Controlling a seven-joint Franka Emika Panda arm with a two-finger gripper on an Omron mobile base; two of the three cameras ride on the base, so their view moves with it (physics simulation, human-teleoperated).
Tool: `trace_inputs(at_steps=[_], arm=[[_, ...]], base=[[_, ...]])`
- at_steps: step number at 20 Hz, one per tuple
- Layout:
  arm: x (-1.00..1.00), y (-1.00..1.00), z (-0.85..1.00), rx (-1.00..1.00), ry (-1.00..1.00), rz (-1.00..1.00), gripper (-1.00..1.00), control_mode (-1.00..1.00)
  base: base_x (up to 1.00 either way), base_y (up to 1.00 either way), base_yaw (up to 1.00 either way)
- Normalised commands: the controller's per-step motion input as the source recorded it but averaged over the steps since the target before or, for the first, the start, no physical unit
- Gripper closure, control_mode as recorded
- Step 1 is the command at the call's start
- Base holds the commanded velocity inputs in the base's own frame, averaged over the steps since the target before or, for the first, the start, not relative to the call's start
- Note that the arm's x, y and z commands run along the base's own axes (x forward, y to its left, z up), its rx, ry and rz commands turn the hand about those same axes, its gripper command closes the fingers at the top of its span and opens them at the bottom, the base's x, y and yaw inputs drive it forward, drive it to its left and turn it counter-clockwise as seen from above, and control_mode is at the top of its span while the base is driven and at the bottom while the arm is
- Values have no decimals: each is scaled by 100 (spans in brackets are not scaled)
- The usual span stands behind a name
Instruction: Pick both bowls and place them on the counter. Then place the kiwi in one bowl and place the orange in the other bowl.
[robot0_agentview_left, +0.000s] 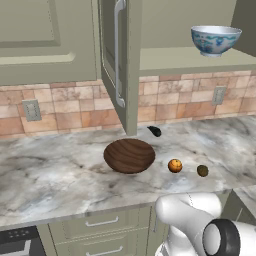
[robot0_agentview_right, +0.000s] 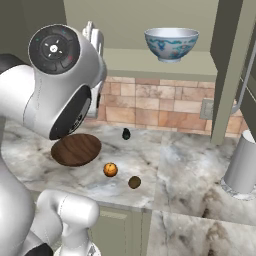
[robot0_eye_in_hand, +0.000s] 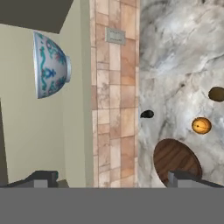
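left base view, arm: white elbow and dark joint at 5 o'clock, low in front of the sage drawer fronts; the hand itself can't be made out here.
left base view, wooden bowl: sits on the marble counter, mid-frame, below the edge of the open cabinet door.
left base view, orange: on counter, at 3 o'clock of the wooden bowl, near but apart.
left base view, kiwi: at 3 o'clock of the orange, just beside it, not touching.
left base view, black pointed thing: by the backsplash, at 1 o'clock of the wooden bowl.
left base view, blue-patterned white bowl: upright on the cabinet shelf, at 1 o'clock of frame.
right base view, arm: big joint housing raised at 10 o'clock, link dropping to the base at 7 o'clock; it overlaps the top of the wooden bowl.
right base view, fruit: orange at 4 o'clock of the wooden bowl, kiwi at 4 o'clock of the orange.
right base view, grey canister: on counter at 3 o'clock of frame.
hand view, pose: rolled sideways, counter runs up the right side, shelf on the left.
hand view, gripper: jaws spread wide, nothing between them; one tip at 7 o'clock, the other at 5 o'clock over the wooden bowl's rim.
hand view, patterned bowl: at 10 o'clock, well apart from both tips.
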Motion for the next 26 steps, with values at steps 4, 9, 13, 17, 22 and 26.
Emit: trace_inputs(at_steps=[4,9,13,17,22,26], arm=[[28,-29,29,0,-1,-1,-100,-100],[45,-16,5,0,0,0,-100,-100],[46,-25,4,-1,1,4,-100,-100],[49,-27,0,-4,0,3,-100,-100],[59,-27,0,0,-1,2,-100,-100],[67,-20,0,0,0,0,-100,-100]], base=[[0,0,0],[0,0,0],[0,0,0],[0,0,0],[0,0,0],[0,0,0]])
